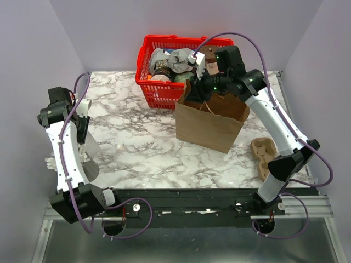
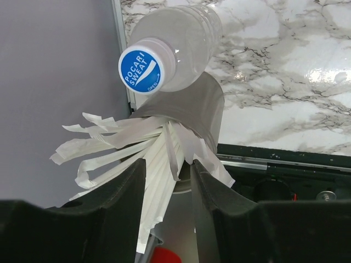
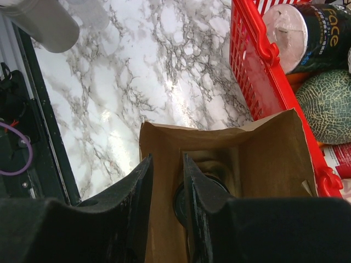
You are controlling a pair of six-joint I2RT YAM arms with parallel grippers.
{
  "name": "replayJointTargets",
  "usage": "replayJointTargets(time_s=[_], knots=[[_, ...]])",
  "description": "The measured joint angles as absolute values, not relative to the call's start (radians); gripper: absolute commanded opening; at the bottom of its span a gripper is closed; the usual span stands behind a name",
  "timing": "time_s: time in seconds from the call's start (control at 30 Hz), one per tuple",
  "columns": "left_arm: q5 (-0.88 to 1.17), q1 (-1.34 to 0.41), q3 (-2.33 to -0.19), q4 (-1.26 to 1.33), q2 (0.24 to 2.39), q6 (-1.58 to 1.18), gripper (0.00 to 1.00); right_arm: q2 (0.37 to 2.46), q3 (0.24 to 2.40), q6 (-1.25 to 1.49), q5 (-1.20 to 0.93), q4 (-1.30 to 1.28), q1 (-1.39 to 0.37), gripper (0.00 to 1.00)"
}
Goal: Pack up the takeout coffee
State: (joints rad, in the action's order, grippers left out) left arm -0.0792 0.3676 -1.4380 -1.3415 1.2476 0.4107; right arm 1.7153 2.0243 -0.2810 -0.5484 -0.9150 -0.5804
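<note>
The takeout coffee shows only as a black lid (image 3: 179, 204) deep inside the brown paper bag (image 1: 211, 123); in the top view the bag hides it. My right gripper (image 3: 167, 160) hangs over the bag's mouth. Its jaws stand a little apart, one finger in front of the bag's near wall and the other inside above the lid, holding nothing that I can see. My left gripper (image 2: 168, 164) is at the table's left edge, open, with white paper-wrapped straws (image 2: 118, 143) between its fingers. The straws lie against the left finger, with a gap to the right one.
The straws stand in a metal cup (image 1: 90, 159) beside a clear bottle with a blue cap (image 2: 141, 68). A red basket (image 1: 164, 39) full of groceries, among them a melon (image 3: 329, 101), stands right behind the bag. A cardboard cup carrier (image 1: 263, 156) lies at the right.
</note>
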Motion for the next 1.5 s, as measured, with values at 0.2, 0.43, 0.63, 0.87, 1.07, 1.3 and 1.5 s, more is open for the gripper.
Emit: replayJointTargets(time_s=[0.2, 0.43, 0.63, 0.87, 1.07, 1.3, 1.5], knots=[[-0.080, 0.371, -1.429, -1.341, 1.250, 0.411, 0.38, 1.715, 2.024, -0.280, -0.548, -0.915, -0.580, 0.38], [-0.080, 0.372, -1.429, -1.341, 1.267, 0.411, 0.31, 1.715, 2.024, -0.277, -0.549, -0.915, -0.580, 0.37], [-0.079, 0.372, -1.429, -1.340, 1.279, 0.411, 0.26, 1.715, 2.024, -0.276, -0.550, -0.915, -0.580, 0.38], [-0.079, 0.372, -1.431, -1.341, 1.279, 0.414, 0.14, 1.715, 2.024, -0.273, -0.556, -0.915, -0.580, 0.38], [-0.079, 0.372, -1.447, -1.341, 1.279, 0.415, 0.04, 1.715, 2.024, -0.270, -0.562, -0.915, -0.580, 0.38], [-0.069, 0.373, -1.519, -1.343, 1.279, 0.418, 0.00, 1.715, 2.020, -0.269, -0.568, -0.915, -0.580, 0.38], [-0.036, 0.373, -1.580, -1.345, 1.257, 0.418, 0.00, 1.715, 2.011, -0.270, -0.578, -0.914, -0.580, 0.38]])
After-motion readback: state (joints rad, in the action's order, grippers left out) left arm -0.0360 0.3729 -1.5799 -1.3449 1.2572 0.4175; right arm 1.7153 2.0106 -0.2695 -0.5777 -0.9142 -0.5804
